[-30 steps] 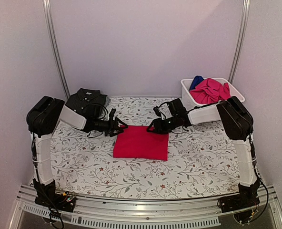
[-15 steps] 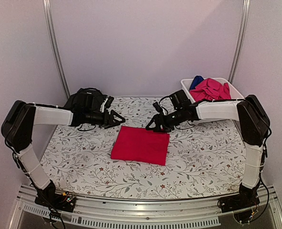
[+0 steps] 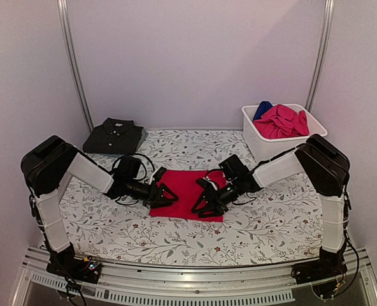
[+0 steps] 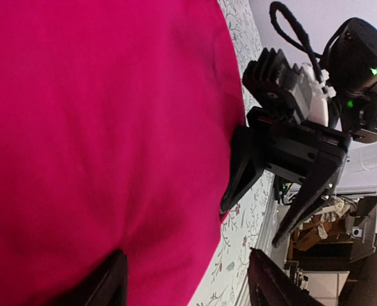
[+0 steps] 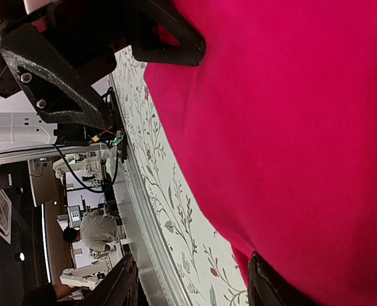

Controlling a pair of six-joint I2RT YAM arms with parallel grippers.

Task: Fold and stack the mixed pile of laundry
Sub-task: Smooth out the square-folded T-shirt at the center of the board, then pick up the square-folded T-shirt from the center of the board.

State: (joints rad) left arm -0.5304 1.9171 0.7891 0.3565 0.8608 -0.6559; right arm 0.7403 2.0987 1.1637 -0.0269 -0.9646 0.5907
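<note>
A folded red tee lies flat in the middle of the table. My left gripper stands open at its near left edge, and my right gripper stands open at its near right edge, the two facing each other. In the left wrist view the red tee fills the left side. The left gripper straddles its edge, one finger over cloth and one over the table. The right wrist view shows the same for the right gripper at the edge of the red tee. Neither holds anything.
A dark charcoal polo lies folded at the back left. A white tub at the back right holds a magenta-pink garment and a blue one. A floral leaf-patterned cloth covers the table.
Both grippers have come from the tee's far corners down to its near edge and now sit close together over it. The tee lies about where it was.
</note>
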